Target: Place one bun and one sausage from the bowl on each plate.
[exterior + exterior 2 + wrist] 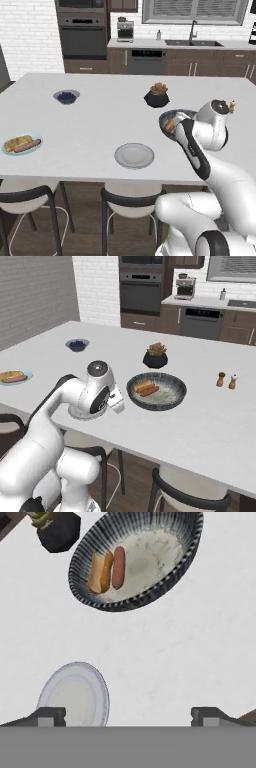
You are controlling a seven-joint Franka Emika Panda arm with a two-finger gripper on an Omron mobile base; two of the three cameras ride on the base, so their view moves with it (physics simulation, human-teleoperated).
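The dark bowl (186, 558) (175, 398) holds one bun (100, 573) (144, 387) and one sausage (118, 567) (152, 390) side by side. The light grey plate (75, 694) (134, 155) lies bare near the front edge. Far to the left, the teal plate (36, 138) (28, 375) carries a bun (16, 142) and a sausage (28, 146). My gripper (129, 717) hovers over the counter between the grey plate and the bowl. It is open, with its fingertips (50, 716) wide apart and nothing between them.
A black plant pot (157, 96) (57, 529) stands just behind the bowl. A small bowl of blue berries (66, 96) sits at the far left. Salt and pepper shakers (226, 380) stand to the right. Stools are tucked under the counter's front edge.
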